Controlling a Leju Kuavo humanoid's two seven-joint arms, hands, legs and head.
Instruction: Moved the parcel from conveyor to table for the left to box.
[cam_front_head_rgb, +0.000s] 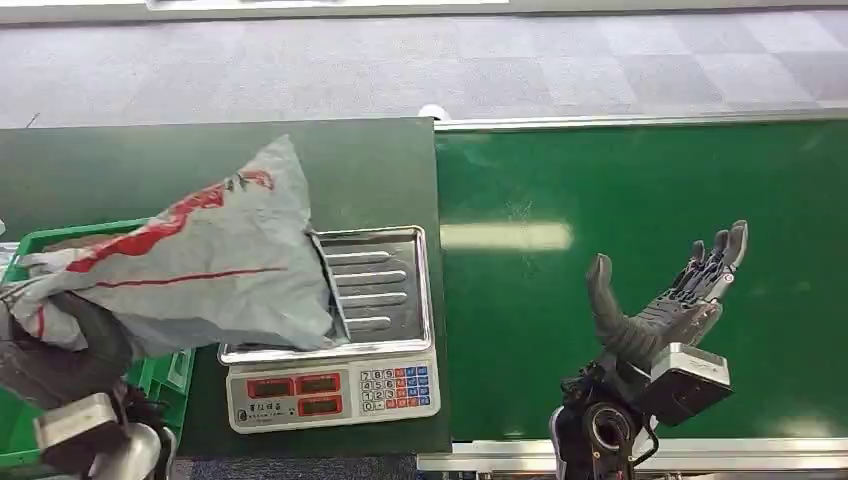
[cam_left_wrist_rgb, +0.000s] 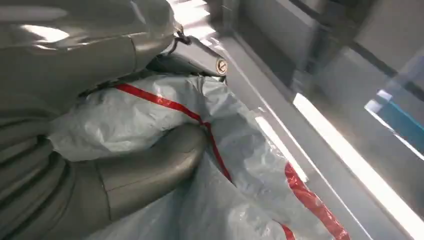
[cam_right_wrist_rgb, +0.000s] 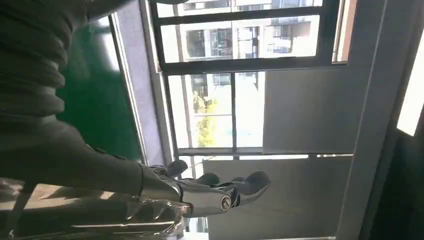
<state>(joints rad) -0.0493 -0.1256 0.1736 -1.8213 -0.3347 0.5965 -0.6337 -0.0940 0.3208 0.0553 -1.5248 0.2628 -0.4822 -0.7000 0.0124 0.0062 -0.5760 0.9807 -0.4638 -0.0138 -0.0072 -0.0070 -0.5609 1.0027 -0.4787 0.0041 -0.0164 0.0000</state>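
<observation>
Parcel (cam_front_head_rgb: 190, 265) | left hand (cam_front_head_rgb: 70, 350) is gripping it over scale (cam_front_head_rgb: 380, 300) and green box (cam_front_head_rgb: 165, 375) | right hand (cam_front_head_rgb: 665, 310) is hanging released | advice: be lowering slowly into box.

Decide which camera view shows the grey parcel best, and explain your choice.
The head view: it shows the whole grey parcel with its red print, held by the left hand and lying partly over the scale. The left wrist view shows only a close patch of its crinkled surface under the thumb. The right wrist view looks toward windows instead.
</observation>
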